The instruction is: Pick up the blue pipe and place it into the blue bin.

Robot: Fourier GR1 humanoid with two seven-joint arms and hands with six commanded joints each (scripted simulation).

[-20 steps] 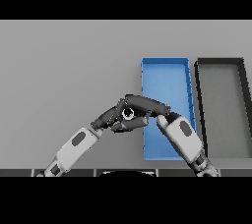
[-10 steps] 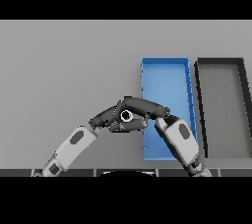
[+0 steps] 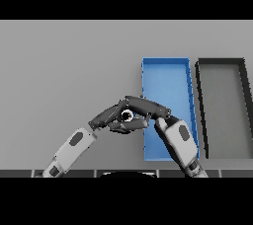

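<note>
Both hands meet just left of the blue bin (image 3: pixel 165 73): left hand (image 3: pixel 111 115) and right hand (image 3: pixel 146 105) pinching the pipe (image 3: pixel 127 116). You're mid-carry; next, move right and release over the bin.

On the grey bench (image 3: pixel 64 71), the blue bin (image 3: pixel 167 78) lies lengthwise with a dark bin (image 3: pixel 222 95) just beside it on its right. Both hands meet at the blue bin's left wall, near its lower half. The left hand (image 3: pixel 106 116) and the right hand (image 3: pixel 148 106) have fingers closed around a small pale ring-shaped end (image 3: pixel 126 116), probably the pipe, mostly hidden between them.
</note>
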